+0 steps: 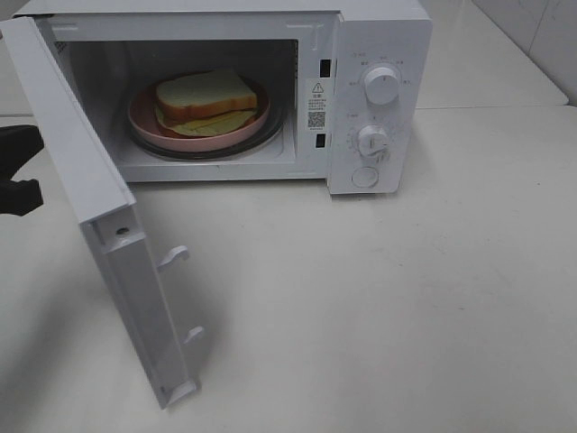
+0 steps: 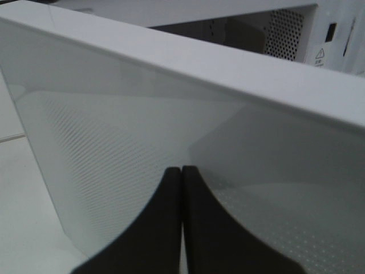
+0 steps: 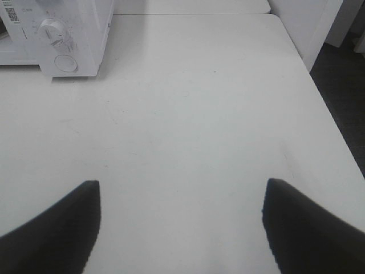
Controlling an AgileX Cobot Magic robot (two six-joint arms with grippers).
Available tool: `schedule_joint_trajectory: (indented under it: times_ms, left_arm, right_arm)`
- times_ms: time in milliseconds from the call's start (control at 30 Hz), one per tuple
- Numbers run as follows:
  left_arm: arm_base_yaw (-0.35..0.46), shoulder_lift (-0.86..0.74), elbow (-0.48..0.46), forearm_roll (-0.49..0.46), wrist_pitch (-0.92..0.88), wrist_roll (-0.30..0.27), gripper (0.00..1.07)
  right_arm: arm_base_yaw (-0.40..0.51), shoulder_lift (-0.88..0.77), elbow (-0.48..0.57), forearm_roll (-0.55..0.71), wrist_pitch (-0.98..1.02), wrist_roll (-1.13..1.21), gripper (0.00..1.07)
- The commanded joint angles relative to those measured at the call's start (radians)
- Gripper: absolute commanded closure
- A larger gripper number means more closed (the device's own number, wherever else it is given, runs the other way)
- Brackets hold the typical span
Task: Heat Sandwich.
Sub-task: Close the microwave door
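Observation:
The sandwich (image 1: 206, 96), white bread with tan crust and pale yellow filling, lies on a round pink plate (image 1: 144, 122) inside the white microwave (image 1: 379, 36). The microwave door (image 1: 99, 207) stands swung wide open toward the left. My left gripper (image 2: 181, 169) is shut with nothing between its fingers, and its tips sit close to the door's outer face (image 2: 142, 131). In the exterior view only a black part of the left arm (image 1: 18, 149) shows, behind the door at the left edge. My right gripper (image 3: 181, 184) hangs open and empty above the bare table (image 3: 188, 114), right of the microwave.
Two white knobs (image 1: 382, 85) (image 1: 371, 142) and a round button (image 1: 364, 177) sit on the microwave's control panel, also seen in the right wrist view (image 3: 54, 31). The table's right edge (image 3: 336, 131) drops to a dark floor. A white wall stands behind.

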Motion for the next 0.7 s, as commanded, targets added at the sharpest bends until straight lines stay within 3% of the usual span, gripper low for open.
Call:
schedule_joint_trajectory:
  times_ms: [33,233,400,700]
  left_arm:
    - [-0.052,0.039,-0.03,-0.056,-0.024,0.035,1.07]
    - [-0.151,0.098,-0.082,-0.111,-0.024,0.082,1.07]
    - [-0.255,0.152,-0.136,-0.285,-0.021,0.16,1.07]
    - [-0.398,0.248,-0.243,-0.468,-0.019,0.254,1.07]
  right_arm:
    - [-0.007,-0.027,0.002,0.003,-0.015,-0.01,0.32]
    - [-0.007,-0.027,0.002,0.003,-0.015,-0.01,0.32]
    - [-0.007,-0.027,0.002,0.003,-0.015,-0.01,0.32]
    - [-0.007,-0.027,0.002,0.003,-0.015,-0.009,0.32]
